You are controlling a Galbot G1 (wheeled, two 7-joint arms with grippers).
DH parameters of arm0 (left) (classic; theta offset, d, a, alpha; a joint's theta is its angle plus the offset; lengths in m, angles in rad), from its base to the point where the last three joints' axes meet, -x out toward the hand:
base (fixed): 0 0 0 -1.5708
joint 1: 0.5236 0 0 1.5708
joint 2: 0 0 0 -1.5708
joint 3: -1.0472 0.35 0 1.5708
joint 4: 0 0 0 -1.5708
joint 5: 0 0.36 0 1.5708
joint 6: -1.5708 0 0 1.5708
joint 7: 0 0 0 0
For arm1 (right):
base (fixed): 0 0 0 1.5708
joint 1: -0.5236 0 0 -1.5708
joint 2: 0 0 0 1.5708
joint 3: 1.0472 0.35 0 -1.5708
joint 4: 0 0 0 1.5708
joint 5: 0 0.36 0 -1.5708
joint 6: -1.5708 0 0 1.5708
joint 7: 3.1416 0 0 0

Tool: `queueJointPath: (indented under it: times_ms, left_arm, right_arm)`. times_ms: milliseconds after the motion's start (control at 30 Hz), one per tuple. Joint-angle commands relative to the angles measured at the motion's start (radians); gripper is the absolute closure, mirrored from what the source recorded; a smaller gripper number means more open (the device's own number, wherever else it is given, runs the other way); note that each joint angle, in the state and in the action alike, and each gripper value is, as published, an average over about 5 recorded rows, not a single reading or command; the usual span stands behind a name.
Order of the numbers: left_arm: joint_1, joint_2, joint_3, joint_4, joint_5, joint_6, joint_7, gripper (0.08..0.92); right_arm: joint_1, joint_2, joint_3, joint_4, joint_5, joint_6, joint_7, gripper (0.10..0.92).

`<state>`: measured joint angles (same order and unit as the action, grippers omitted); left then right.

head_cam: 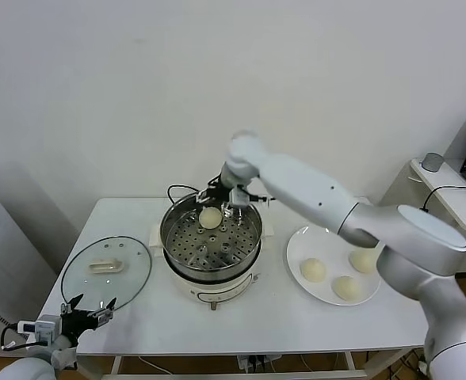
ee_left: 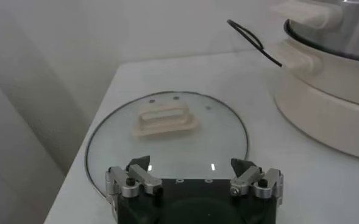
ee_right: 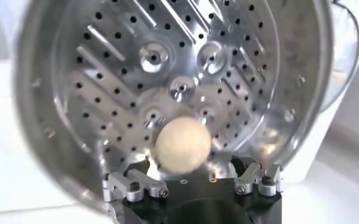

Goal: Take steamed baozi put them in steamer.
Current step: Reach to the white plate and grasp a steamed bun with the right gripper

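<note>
One cream-white baozi is inside the shiny steamer, on the perforated tray near its far rim. My right gripper hangs just above it with jaws spread. In the right wrist view the baozi lies between and beyond the open fingers, which do not touch it, over the steamer tray. Three more baozi lie on the white plate to the right of the steamer. My left gripper is open and empty at the table's front left corner.
The glass lid with a beige handle lies flat left of the steamer, just beyond my left gripper. A black cord runs behind the steamer's white base. A side table stands at far right.
</note>
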<state>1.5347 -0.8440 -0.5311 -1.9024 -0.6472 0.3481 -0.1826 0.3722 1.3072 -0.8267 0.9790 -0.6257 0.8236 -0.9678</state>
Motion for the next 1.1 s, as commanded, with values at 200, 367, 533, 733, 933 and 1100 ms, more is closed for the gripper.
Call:
queueJointPath:
  times_ms: [200, 367, 533, 733, 933, 1100]
  left_arm:
    - [-0.002, -0.001, 0.002, -0.003, 0.000, 0.000, 0.000, 0.177]
    - [-0.003, -0.001, 0.002, -0.003, -0.001, -0.001, 0.000, 0.177]
    - [-0.006, -0.003, 0.004, -0.004, -0.001, 0.000, 0.001, 0.177]
    - [-0.009, -0.005, 0.005, -0.011, -0.002, 0.002, 0.000, 0.177]
    - [-0.006, -0.006, 0.004, -0.011, -0.002, 0.001, 0.000, 0.177]
    - [-0.003, -0.009, 0.002, -0.014, -0.002, 0.001, 0.000, 0.177]
  right_arm:
    - [0.199, -0.123, -0.119, -0.157, 0.523, 0.041, -0.208, 0.203]
    - [0.230, -0.238, -0.270, -0.149, 0.735, -0.123, -0.272, 0.203]
    - [0.232, -0.316, -0.378, -0.133, 0.826, -0.313, -0.286, 0.203]
    - [0.223, -0.390, -0.496, -0.067, 0.962, -0.481, -0.290, 0.203]
    - [0.175, -0.429, -0.530, -0.022, 0.990, -0.566, -0.276, 0.203]
    - [0.119, -0.444, -0.533, -0.007, 1.003, -0.615, -0.255, 0.203]
